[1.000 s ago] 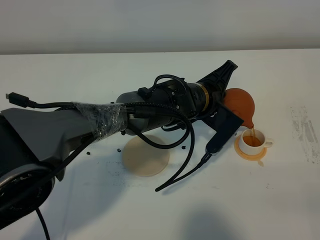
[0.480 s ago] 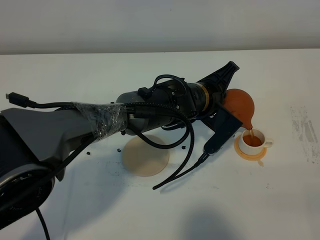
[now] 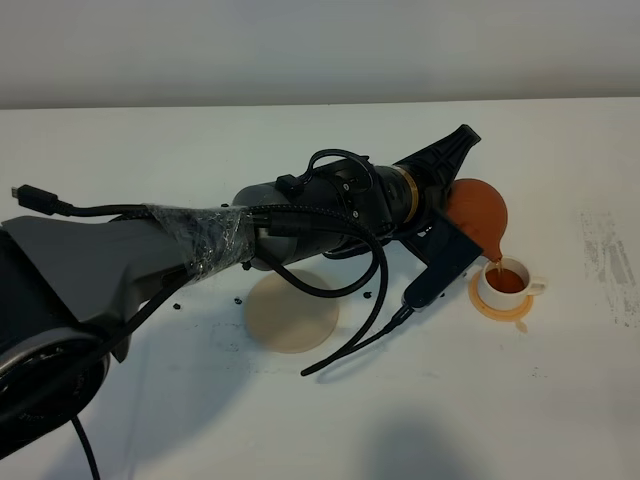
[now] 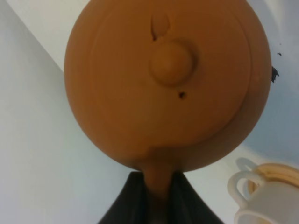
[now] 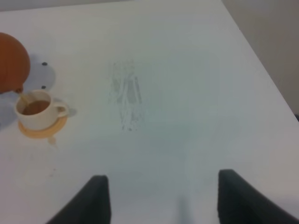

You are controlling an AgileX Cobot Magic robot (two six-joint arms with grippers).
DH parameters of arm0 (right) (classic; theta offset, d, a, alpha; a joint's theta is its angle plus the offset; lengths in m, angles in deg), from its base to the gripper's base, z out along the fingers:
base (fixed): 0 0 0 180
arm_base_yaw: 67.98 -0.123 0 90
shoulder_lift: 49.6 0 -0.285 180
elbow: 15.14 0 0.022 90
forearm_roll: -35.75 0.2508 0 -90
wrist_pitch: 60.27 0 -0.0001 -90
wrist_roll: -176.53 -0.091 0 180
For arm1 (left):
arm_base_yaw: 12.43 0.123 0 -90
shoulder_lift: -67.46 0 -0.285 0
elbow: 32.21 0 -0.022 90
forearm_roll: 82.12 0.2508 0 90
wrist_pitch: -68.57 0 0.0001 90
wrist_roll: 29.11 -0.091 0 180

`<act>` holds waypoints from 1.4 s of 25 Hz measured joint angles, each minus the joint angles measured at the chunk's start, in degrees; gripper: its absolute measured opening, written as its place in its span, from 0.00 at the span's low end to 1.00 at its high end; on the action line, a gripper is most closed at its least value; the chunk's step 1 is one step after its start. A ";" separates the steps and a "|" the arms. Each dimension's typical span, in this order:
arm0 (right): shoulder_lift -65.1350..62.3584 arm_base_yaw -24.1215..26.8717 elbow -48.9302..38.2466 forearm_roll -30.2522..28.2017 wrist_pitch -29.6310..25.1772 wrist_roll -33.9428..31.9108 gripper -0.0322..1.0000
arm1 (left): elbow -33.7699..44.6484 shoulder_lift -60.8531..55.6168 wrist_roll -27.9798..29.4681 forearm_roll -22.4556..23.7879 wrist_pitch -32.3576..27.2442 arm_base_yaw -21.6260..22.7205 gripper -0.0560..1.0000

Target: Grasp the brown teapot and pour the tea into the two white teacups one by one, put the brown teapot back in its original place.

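The brown teapot (image 3: 480,210) hangs tilted, spout down, over a white teacup (image 3: 508,281) on an orange-tan coaster (image 3: 497,309). A thin stream of tea falls into this cup, which holds brown tea. My left gripper (image 3: 452,178) reaches across from the left and is shut on the teapot's handle (image 4: 159,179). The lid and knob (image 4: 172,63) face the left wrist camera. That view also shows a white teacup (image 4: 268,205) on a coaster (image 4: 280,171); I cannot tell whether it is the same cup. My right gripper (image 5: 163,200) is open over bare table, well away from the teacup (image 5: 36,110) and teapot (image 5: 11,65).
The large pale beige mat (image 3: 292,310) lies bare on the table under the left arm's dangling black cables (image 3: 370,310). Grey scuff marks (image 3: 605,260) mark the white table right of the cup. The table's right edge (image 5: 261,65) runs near the right gripper.
The left wrist has rolled slightly, so its camera box and cable loop shifted down and left. The teapot stays tilted over the cup with tea still pouring.
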 joint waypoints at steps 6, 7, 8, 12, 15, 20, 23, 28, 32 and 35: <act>0.00 0.00 0.00 0.00 0.00 0.00 0.52 | 0.00 0.00 -0.66 0.00 0.00 0.00 0.15; 0.00 0.00 0.00 0.00 0.00 0.00 0.52 | 0.00 0.00 -0.78 0.00 0.00 0.00 0.15; 0.00 0.00 0.00 0.00 0.00 0.00 0.52 | 0.00 0.00 -0.97 0.00 0.00 0.00 0.15; 0.00 0.00 0.00 0.00 0.00 0.00 0.52 | 0.00 0.00 -1.53 0.00 0.00 0.00 0.15; 0.00 0.00 0.00 0.00 0.00 0.00 0.52 | 0.00 0.00 -1.69 0.00 0.00 0.00 0.15; 0.00 0.00 0.00 0.00 0.00 0.00 0.52 | 0.00 0.00 -1.75 0.00 0.00 0.00 0.15; 0.00 0.00 0.00 0.00 0.00 0.00 0.52 | 0.00 0.00 -1.75 0.00 0.00 0.00 0.15; 0.00 0.00 0.00 0.00 0.00 0.00 0.52 | 0.00 0.00 -1.75 0.00 0.00 0.00 0.15; 0.00 0.00 0.00 0.00 0.00 0.00 0.52 | 0.00 0.00 -1.80 0.00 0.00 0.00 0.15; 0.00 0.00 0.00 0.00 0.00 0.00 0.52 | 0.00 0.00 -2.35 0.05 0.03 0.00 0.15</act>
